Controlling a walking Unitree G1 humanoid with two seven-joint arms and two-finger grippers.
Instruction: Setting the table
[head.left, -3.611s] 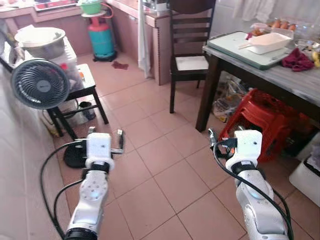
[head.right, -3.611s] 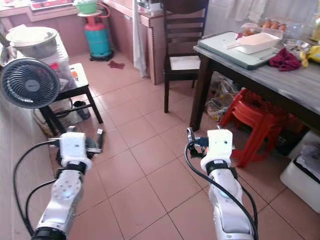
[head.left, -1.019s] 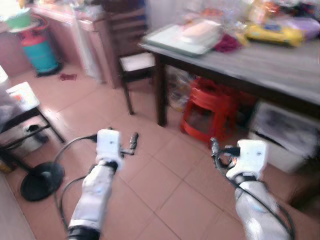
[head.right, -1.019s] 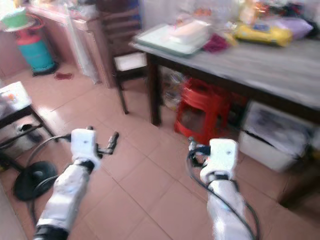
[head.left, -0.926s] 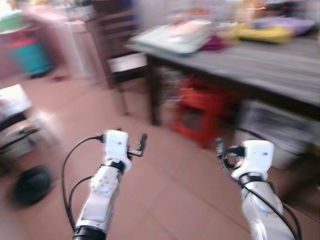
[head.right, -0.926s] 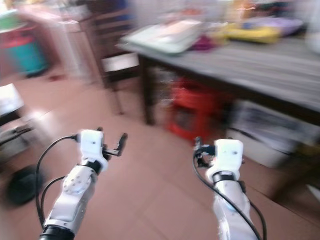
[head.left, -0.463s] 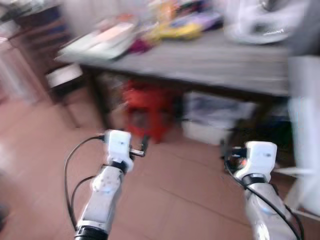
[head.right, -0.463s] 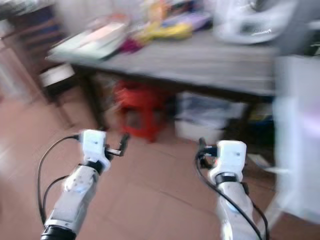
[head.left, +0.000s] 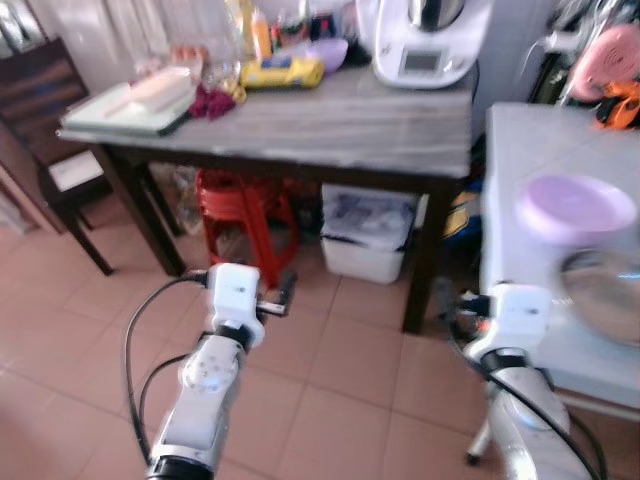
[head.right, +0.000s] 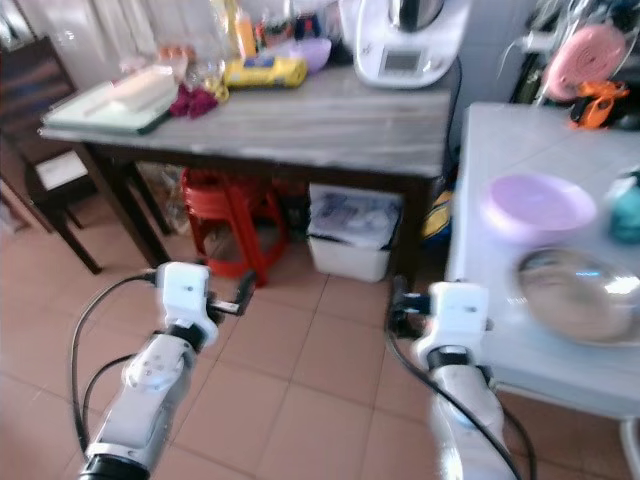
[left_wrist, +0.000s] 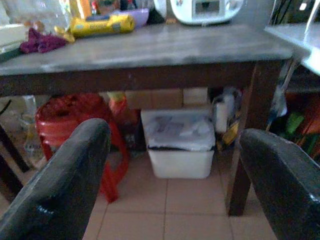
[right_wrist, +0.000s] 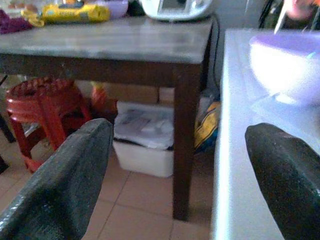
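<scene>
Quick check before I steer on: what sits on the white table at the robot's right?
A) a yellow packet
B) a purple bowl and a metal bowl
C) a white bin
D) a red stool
B: the purple bowl and the metal bowl rest on the white table.

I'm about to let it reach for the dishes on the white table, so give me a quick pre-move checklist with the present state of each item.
1. Left gripper free: ok, fingers wide apart in the left wrist view, nothing between them.
2. Right gripper free: ok, fingers spread, nothing held.
3. Dishes in sight: ok, purple bowl and metal bowl sit on the white table at the robot's right.
4. Sharp view: not ok, the bowls look blurred.
5. Right gripper at table height: ok, it hangs just above the table edge.
6. Bowls empty: ok, both look empty.
</scene>
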